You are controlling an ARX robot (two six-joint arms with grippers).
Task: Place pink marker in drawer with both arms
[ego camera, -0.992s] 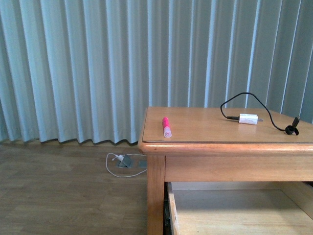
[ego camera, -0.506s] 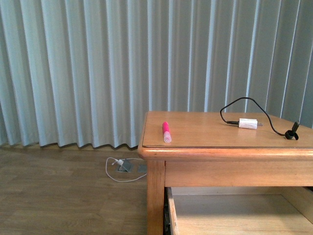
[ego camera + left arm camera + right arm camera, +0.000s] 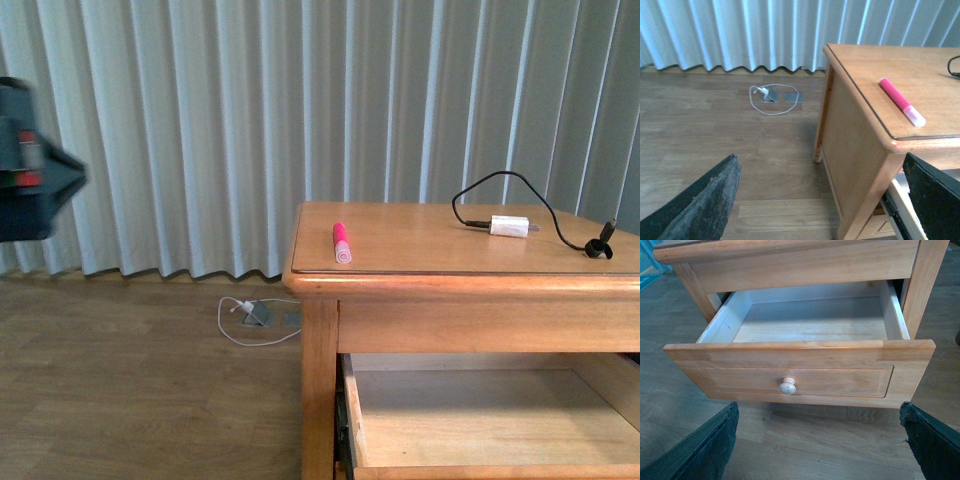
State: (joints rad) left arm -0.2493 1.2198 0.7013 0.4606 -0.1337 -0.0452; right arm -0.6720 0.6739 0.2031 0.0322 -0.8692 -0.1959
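Note:
The pink marker (image 3: 341, 243) lies on the wooden cabinet top (image 3: 420, 250) near its left edge, pale cap toward me; the left wrist view shows the marker (image 3: 901, 101) too. Below the top, the drawer (image 3: 352, 425) stands pulled out and empty. In the right wrist view the drawer front (image 3: 840, 377) with its round knob (image 3: 787, 385) faces the camera. My left gripper (image 3: 822, 165) is open over the floor beside the cabinet's corner leg, short of the marker. My right gripper (image 3: 819, 410) is open, low in front of the drawer, holding nothing.
A white charger block (image 3: 508, 227) with a black cable (image 3: 490, 185) lies on the right of the cabinet top. A white cord and floor outlet (image 3: 255, 328) sit on the wood floor by the curtain (image 3: 200, 130). A blurred dark arm part (image 3: 30, 170) shows at far left.
A blurred dark arm part has come into the front view at far left. The view has shifted, so the drawer's front edge now shows. The marker has not moved.

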